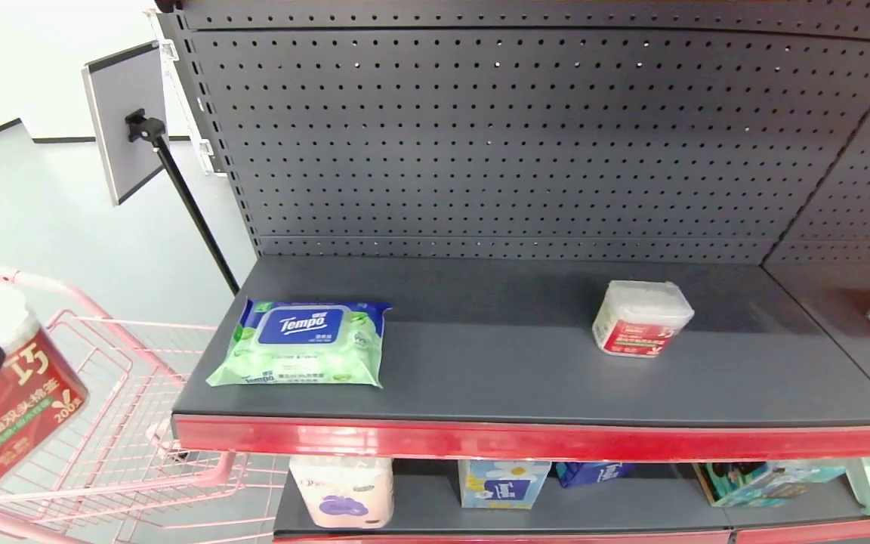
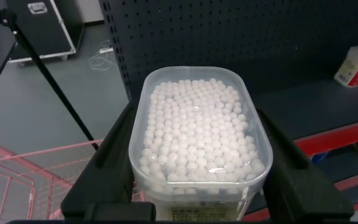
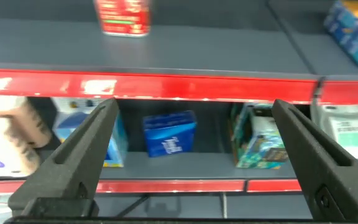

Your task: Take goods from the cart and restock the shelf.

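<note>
Grey shelf (image 1: 526, 378), pink cart (image 1: 103, 423) beside it.
My left gripper (image 2: 197, 140) clamps a swab tub (image 2: 197, 124), base hidden; right gripper (image 3: 194, 109) spread wide, empty.

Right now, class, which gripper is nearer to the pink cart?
Left. The left gripper, shut on a tub of cotton swabs, hangs over the cart. The right gripper, open, faces the shelf's red edge, away from the cart.

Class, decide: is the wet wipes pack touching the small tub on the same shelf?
Apart. The head view shows bare shelf between the wet wipes pack and the small tub.
</note>
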Controlling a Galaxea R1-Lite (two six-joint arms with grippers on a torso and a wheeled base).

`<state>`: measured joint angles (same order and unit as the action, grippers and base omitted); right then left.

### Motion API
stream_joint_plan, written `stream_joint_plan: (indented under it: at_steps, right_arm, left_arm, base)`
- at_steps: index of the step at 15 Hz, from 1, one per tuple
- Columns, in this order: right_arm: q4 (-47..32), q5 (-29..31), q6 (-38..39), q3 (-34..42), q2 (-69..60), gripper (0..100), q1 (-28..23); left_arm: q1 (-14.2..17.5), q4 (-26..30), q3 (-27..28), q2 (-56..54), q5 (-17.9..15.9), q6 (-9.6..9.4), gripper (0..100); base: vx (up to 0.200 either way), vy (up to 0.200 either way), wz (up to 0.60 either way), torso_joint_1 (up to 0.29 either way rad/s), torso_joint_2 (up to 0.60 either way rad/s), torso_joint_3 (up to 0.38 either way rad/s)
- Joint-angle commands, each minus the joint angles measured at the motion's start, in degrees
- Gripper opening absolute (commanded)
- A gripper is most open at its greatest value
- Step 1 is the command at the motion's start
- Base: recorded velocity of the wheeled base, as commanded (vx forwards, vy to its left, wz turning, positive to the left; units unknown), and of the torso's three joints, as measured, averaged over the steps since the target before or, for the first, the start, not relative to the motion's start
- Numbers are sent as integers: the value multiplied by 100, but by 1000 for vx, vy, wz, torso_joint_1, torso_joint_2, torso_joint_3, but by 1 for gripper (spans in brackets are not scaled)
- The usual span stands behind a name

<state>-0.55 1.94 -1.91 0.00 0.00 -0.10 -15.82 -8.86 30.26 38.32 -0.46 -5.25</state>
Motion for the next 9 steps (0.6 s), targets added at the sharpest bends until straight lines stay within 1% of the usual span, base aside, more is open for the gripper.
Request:
stream_joint_plan:
  at_steps: [1,6,8,9]
  right_arm:
    - [2,0,-2,0,9,100,1]
    - [2,-9,-11,0,9,100,1]
    - [2,-9,-11,0,9,100,1]
    - [2,-9,-2,0,9,100,1]
  left_arm:
    - [0,-1,7,53,2,-2,0]
    - [0,-10,15,62,-6,-11,0]
    - [0,-1,7,62,2,-46,0]
    - [0,-1,-2,62,-6,-125,0]
  base:
    - [0,-200,0,-2,2,2]
    - [0,-200,0,2,1,3]
    - [0,-200,0,0,0,0]
    - [0,-200,0,2,2,2]
